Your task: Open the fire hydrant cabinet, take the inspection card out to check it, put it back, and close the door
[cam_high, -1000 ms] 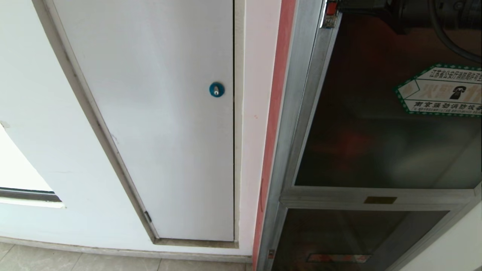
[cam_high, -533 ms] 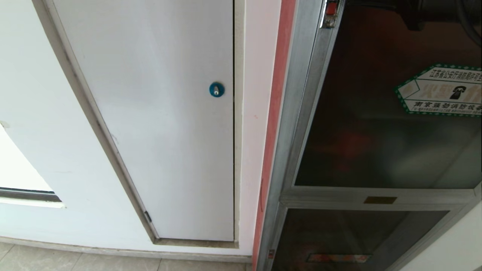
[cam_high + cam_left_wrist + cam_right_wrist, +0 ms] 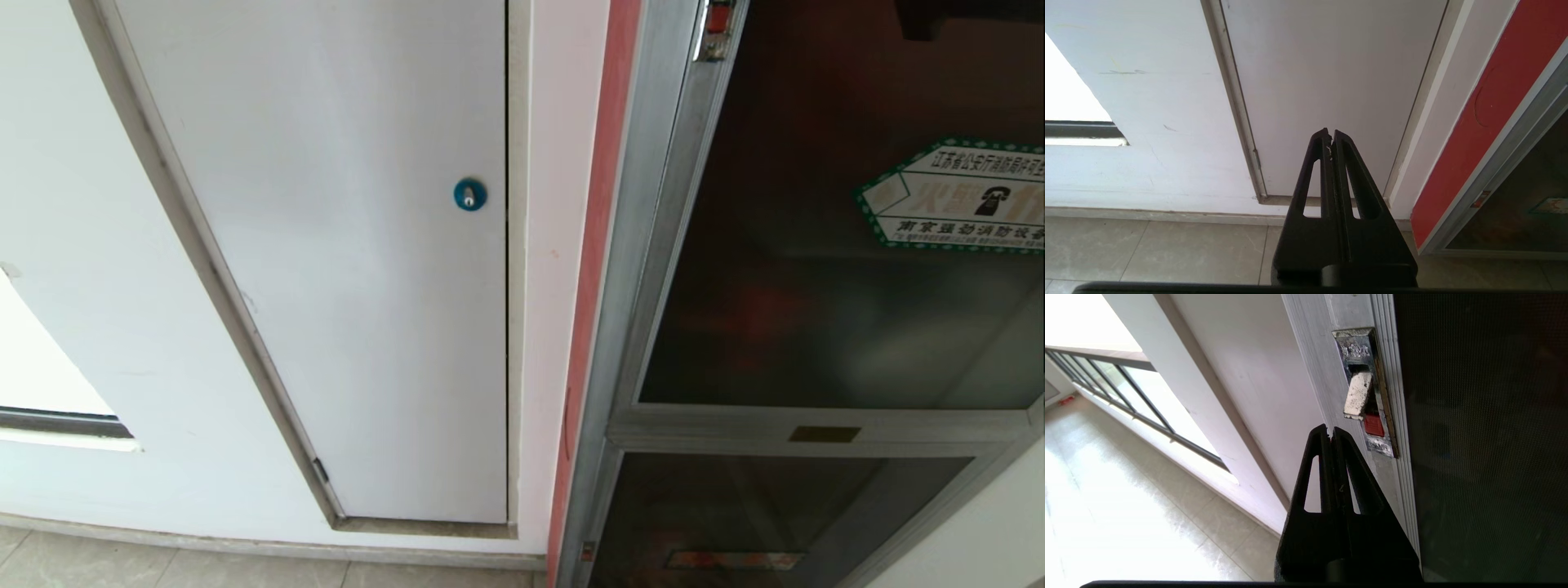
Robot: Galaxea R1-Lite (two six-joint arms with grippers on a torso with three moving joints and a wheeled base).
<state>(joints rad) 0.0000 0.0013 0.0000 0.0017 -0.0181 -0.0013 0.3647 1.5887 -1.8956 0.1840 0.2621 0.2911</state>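
The fire hydrant cabinet (image 3: 645,245) fills the right of the head view, silver-framed. Its door (image 3: 816,269) of dark glass is closed and carries a green-bordered hexagonal sticker (image 3: 955,196). A red latch (image 3: 718,18) sits at the door's top left edge. In the right wrist view my right gripper (image 3: 1330,430) is shut and empty, its tips just below and beside the latch (image 3: 1367,392), close to the silver frame (image 3: 1310,343). My left gripper (image 3: 1330,134) is shut, parked low before the white door. The inspection card is hidden.
A plain white panel door (image 3: 343,245) with a blue round lock (image 3: 469,193) stands left of the cabinet, with a red strip (image 3: 600,229) between them. A smaller dark glass panel (image 3: 759,514) lies below the door. Tiled floor (image 3: 1147,253) runs along the wall.
The right arm, seen across the top right of the head view a second ago, has moved up and almost out of it. Cabinet and door are unchanged.
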